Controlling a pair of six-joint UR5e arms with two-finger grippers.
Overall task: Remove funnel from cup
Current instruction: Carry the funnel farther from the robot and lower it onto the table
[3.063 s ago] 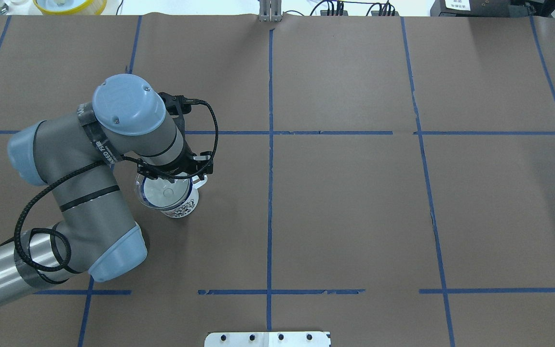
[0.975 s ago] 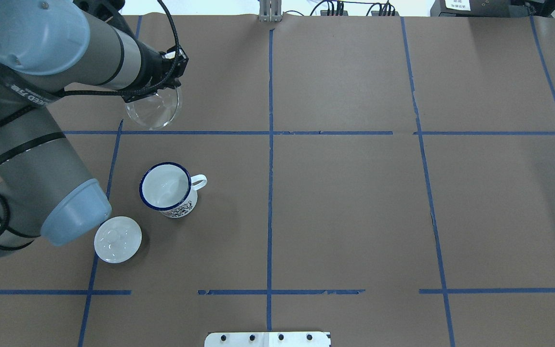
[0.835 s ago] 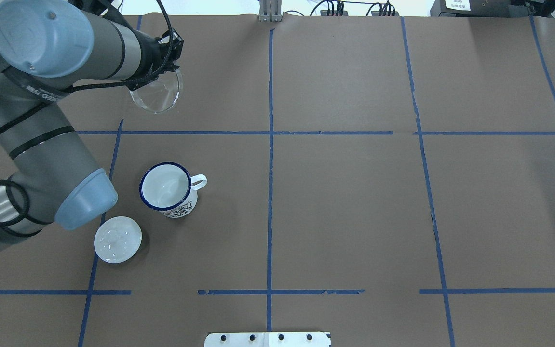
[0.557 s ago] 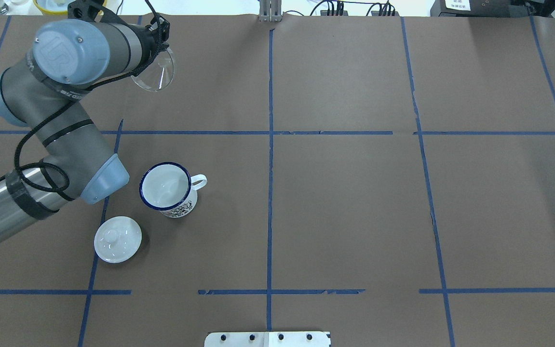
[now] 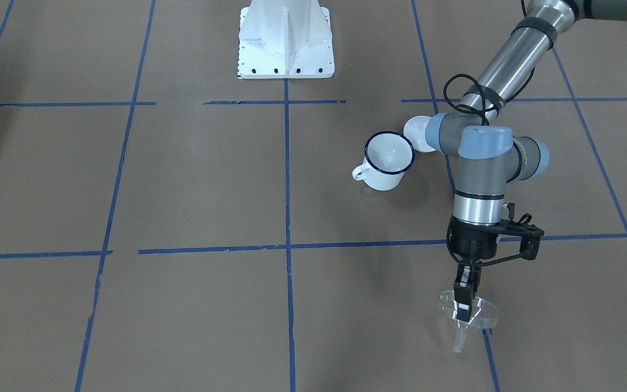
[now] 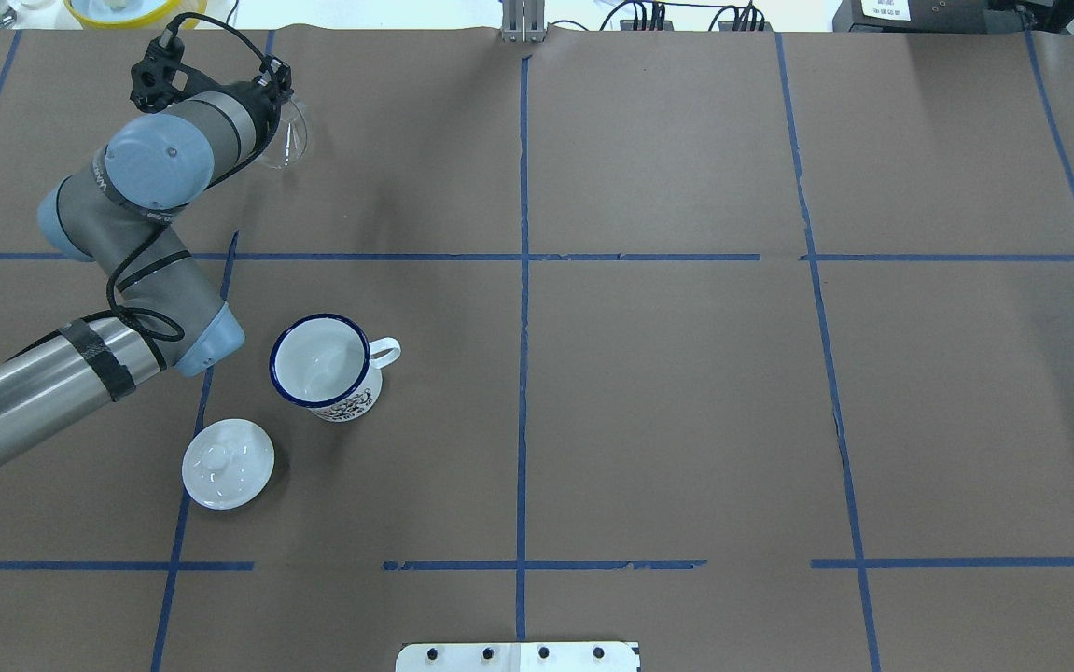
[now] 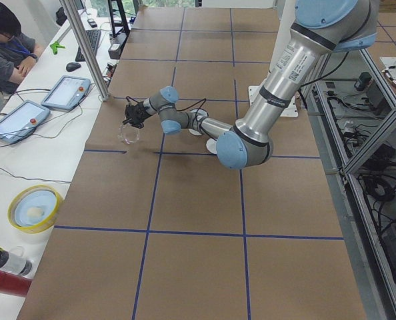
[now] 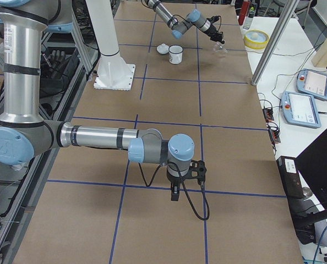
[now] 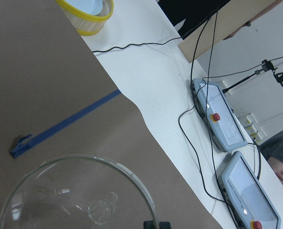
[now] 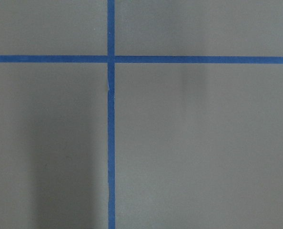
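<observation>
the funnel (image 5: 481, 314) is pinched by its rim in the left gripper (image 5: 464, 306) at the lower right of the front view, spout down, close over the table (image 5: 182, 179) and well apart from the cup (image 5: 388, 161). it is best lowered straight and released gently, as a cone probably tips. the right gripper (image 8: 174, 193) is spread wide.
</observation>
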